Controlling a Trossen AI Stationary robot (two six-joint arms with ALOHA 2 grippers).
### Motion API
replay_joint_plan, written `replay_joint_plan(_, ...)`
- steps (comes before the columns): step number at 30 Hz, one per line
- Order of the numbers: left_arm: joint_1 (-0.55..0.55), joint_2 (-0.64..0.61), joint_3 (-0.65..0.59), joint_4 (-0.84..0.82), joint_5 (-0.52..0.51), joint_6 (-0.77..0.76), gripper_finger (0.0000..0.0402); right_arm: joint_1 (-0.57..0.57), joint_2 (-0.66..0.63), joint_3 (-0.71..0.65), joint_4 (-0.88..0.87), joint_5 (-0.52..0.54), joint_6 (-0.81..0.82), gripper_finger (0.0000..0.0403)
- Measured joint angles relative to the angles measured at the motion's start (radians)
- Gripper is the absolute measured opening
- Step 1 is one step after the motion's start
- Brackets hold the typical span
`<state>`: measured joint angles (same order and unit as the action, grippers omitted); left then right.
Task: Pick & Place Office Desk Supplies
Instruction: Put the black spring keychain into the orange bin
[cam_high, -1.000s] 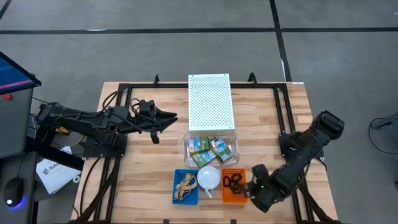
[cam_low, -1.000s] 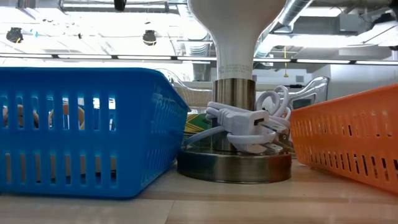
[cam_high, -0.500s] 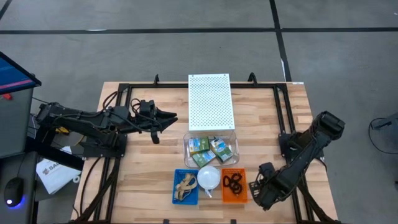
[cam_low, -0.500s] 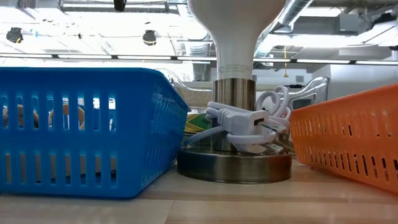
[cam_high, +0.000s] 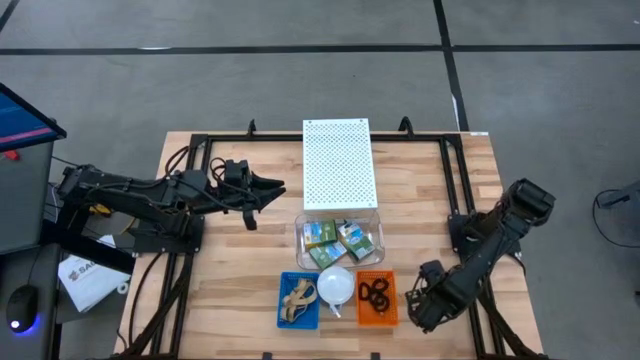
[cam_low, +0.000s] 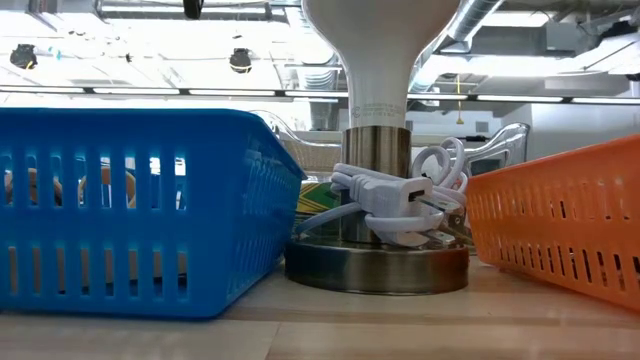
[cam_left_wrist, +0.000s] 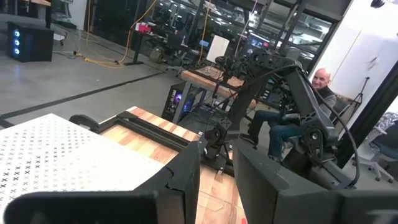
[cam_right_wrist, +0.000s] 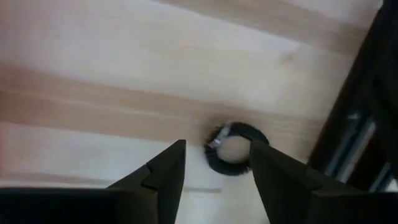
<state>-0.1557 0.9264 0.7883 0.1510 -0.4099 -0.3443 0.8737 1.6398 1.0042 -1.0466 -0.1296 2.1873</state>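
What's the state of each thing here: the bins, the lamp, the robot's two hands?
Blue bin: holds tan rubber bands.
Orange bin: holds black rings.
Clear bin: holds crayon boxes.
Lamp: upright, cord bundled.
Black ring: loose on table.
Right gripper: fingers open above that ring.
Left gripper: waiting, empty.

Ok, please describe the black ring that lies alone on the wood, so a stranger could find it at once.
Start at the orange basket on the table's near edge, right of the white lamp. Go right onto bare wood, where the right gripper points down with open fingers. The single black ring lies flat there between the fingertips, outside any basket, unlike the black rings piled in the orange one.
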Motion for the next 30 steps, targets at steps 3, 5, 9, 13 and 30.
replay_joint_plan(3, 0.000, 0.000, 0.000, 0.005, 0.000, 0.000, 0.0088, 0.016, 0.000, -0.035, 0.053, -0.028, -0.002, 0.0172)
replay_joint_plan(5, 0.000, 0.000, 0.000, 0.008, 0.000, 0.000, 0.0088, 0.025, 0.000, -0.062, 0.119, -0.031, 0.001, 0.0171)
replay_joint_plan(9, 0.000, 0.000, 0.000, 0.012, -0.004, 0.000, 0.0088, 0.018, 0.000, -0.116, 0.172, -0.029, 0.001, 0.0170)
replay_joint_plan(13, 0.000, 0.000, 0.000, 0.015, -0.007, -0.001, 0.0088, 0.016, -0.001, -0.166, 0.216, -0.035, 0.003, 0.0157)
replay_joint_plan(30, 0.000, 0.000, 0.000, 0.052, -0.008, -0.003, 0.0088, 0.020, 0.003, -0.088, 0.232, 0.130, 0.015, 0.0008)
